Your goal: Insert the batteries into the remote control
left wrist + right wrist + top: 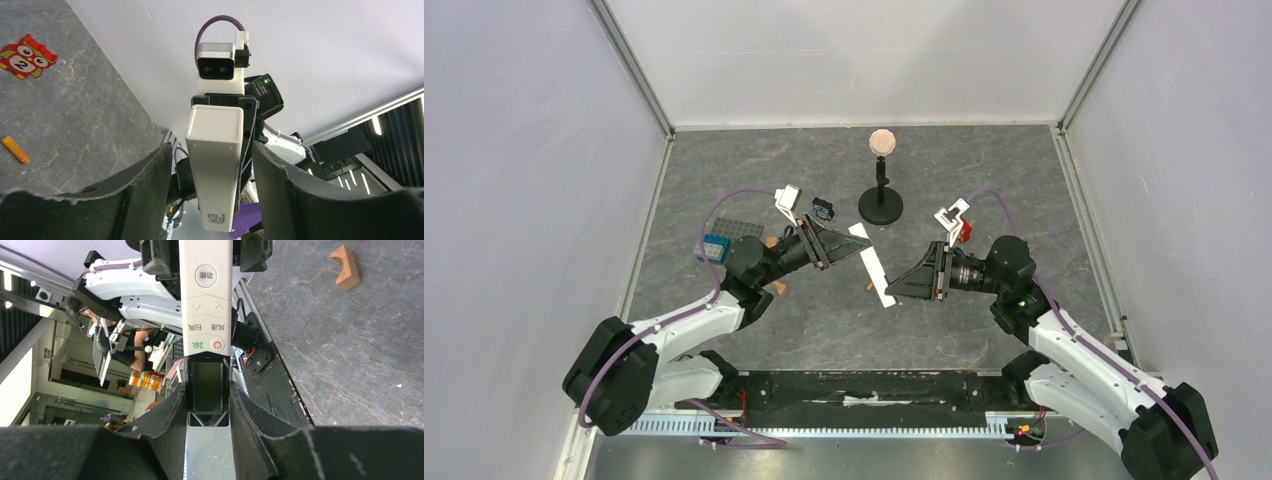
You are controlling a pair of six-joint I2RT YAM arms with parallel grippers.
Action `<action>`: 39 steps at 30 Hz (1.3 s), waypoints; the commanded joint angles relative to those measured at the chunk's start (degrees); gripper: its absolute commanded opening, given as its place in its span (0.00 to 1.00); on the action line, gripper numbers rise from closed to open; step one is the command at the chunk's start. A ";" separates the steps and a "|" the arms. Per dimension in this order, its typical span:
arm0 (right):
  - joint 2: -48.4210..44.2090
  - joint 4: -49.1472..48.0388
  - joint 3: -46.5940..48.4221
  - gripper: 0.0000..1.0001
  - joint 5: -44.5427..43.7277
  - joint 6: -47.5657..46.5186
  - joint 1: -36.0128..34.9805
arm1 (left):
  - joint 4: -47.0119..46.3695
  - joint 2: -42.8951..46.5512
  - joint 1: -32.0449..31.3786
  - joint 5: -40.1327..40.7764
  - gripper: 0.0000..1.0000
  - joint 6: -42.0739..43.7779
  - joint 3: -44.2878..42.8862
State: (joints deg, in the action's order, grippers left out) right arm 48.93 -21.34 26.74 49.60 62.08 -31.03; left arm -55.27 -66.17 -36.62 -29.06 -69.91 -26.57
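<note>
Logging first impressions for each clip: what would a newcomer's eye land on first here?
The white remote control is held in mid-air over the middle of the table. The right tool is pinched on its black-screen end and the left tool flanks its other end. Next come the black stand at the rear, topped with a copper disc, and a red owl tile lying on the table.

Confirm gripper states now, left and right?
Left gripper: open, fingers straddling the remote control with gaps either side.
Right gripper: shut on the remote control.
</note>
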 commanded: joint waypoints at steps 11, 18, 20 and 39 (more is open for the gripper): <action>-1.24 -7.22 -0.72 0.39 0.82 3.96 -0.39 | -5.95 -1.68 -0.38 -1.13 0.02 -5.51 -0.26; -7.79 -9.20 -4.53 0.83 -23.19 6.92 -5.81 | 12.44 7.61 -2.80 15.45 0.02 -9.05 1.30; -7.71 -8.04 -4.24 0.86 -29.65 6.42 -9.83 | 16.21 10.01 -3.79 19.75 0.02 -10.48 1.43; -1.78 -9.44 -3.45 0.71 -68.57 14.90 -34.44 | 16.93 14.23 -4.78 25.34 0.02 -13.46 2.94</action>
State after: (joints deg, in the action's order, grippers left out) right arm 46.72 -25.78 23.29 -8.99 74.00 -63.64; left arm -35.55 -53.10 -41.01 -4.71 -80.71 -23.05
